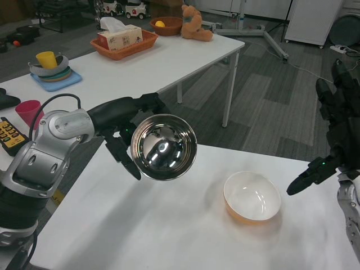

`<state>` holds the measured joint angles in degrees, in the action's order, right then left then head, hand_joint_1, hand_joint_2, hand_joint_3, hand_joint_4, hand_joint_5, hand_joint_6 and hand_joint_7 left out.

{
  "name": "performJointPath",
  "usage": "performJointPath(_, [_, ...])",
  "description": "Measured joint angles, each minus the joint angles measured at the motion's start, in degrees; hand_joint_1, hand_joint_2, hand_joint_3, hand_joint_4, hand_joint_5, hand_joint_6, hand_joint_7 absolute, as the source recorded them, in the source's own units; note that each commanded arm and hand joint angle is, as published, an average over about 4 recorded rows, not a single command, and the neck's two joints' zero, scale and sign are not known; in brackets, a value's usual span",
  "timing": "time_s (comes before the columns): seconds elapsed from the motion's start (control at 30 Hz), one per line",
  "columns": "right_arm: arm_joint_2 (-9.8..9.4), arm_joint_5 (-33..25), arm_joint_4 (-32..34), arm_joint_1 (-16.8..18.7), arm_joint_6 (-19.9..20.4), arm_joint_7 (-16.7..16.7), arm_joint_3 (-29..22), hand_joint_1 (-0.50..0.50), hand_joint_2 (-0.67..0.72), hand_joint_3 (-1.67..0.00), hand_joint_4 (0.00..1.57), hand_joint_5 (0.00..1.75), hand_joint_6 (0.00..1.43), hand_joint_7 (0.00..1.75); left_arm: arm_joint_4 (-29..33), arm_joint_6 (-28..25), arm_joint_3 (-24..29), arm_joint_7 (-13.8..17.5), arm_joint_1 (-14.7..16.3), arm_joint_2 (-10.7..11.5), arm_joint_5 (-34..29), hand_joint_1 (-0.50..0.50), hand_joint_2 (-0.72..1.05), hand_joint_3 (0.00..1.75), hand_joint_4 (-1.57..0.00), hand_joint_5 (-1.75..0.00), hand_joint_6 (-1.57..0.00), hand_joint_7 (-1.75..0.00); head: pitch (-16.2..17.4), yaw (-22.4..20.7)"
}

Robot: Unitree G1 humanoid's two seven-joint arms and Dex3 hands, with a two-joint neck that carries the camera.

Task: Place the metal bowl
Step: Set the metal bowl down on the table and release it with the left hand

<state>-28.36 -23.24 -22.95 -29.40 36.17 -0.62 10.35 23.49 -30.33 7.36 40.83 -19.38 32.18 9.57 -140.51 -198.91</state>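
- my left hand sits at nine o'clock of the scene, its fingers wrapped around the rim of the metal bowl, gripping it from the bowl's nine o'clock edge.
- the metal bowl hangs in the air above the white worktop, tilted so its shiny hollow faces me; i judge that tilt comes from the side grip, which leaves the base free for setting down.
- the bowl touches nothing but my hand; it is not yet placed.
- at four o'clock from it, an orange bowl with a white inside rests upright on the worktop, near but apart. it may be the spot to place beside or into; i can't tell which.
- my right hand waits at three o'clock, raised off the worktop, fingers spread and holding nothing, probably kept clear of the placing path.
- next i'd level the bowl before lowering, since a tilted rim could skid.
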Motion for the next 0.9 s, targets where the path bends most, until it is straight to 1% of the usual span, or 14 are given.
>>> performJointPath(0.2, [0.0, 0.0, 0.0, 0.0, 0.0, 0.0, 0.0, -0.42, 0.47, 0.0, 0.0, 0.0, 0.0, 0.0, -0.05, 0.13, 0.0, -0.01, 0.0, -0.09, -0.03, -0.5, 1.05, 0.44, -1.56, -1.75, -1.2, -1.68, 0.27, 0.17])
performJointPath(0.27, [0.01, 0.0, 0.0, 0.0, 0.0, 0.0, 0.0, -0.42, 0.47, 0.0, 0.0, 0.0, 0.0, 0.0, -0.36, 0.63, 0.02, -0.04, 0.12, -0.55, -0.07, -0.5, 1.05, 0.44, -1.57, -1.75, -1.2, -1.68, 0.37, 0.22])
performJointPath(0.4, [0.05, 0.0, -0.15, 0.0, 0.0, 0.0, 0.0, -0.42, 0.42, 0.0, 0.0, 0.0, 0.0, 0.0, -2.05, 2.31, -0.1, -0.14, 1.36, -2.9, -0.76, -0.5, 1.05, 0.44, -1.54, -1.75, -1.2, -1.69, 0.73, 0.2])
performJointPath(0.53, [0.07, 0.0, -0.56, 0.01, 0.0, 0.0, 0.0, -0.42, 0.47, 0.0, 0.0, 0.0, 0.0, 0.0, -4.95, 4.64, -1.18, -0.23, 2.93, -5.53, -1.57, -0.5, 1.05, 0.44, -1.53, -1.75, -1.17, -1.68, 0.93, 0.18])
performJointPath(0.67, [0.09, -0.01, -0.79, 0.02, 0.0, 0.0, 0.0, -0.42, 0.47, 0.0, 0.0, 0.0, 0.0, 0.0, -10.4, 8.61, -3.21, -0.36, 4.61, -8.1, -1.72, -0.5, 1.05, 0.44, -1.53, -1.75, -1.15, -1.69, 1.24, 0.29])
performJointPath(0.77, [0.09, 0.0, -0.85, 0.02, 0.0, 0.0, 0.0, -0.42, 0.47, 0.0, 0.0, 0.0, 0.0, 0.0, -13.02, 10.2, -3.8, -0.39, 5.41, -9.07, -1.76, -0.5, 1.05, 0.44, -1.52, -1.75, -1.13, -1.71, 1.48, 0.34])
performJointPath(0.9, [0.1, 0.0, -0.88, 0.01, 0.0, 0.0, 0.0, -0.42, 0.47, 0.0, 0.0, 0.0, 0.0, 0.0, -16.34, 11.9, -4.46, -0.53, 5.89, -9.29, -1.76, -0.5, 1.05, 0.44, -1.45, -1.75, -1.13, -1.71, 1.8, 0.44])
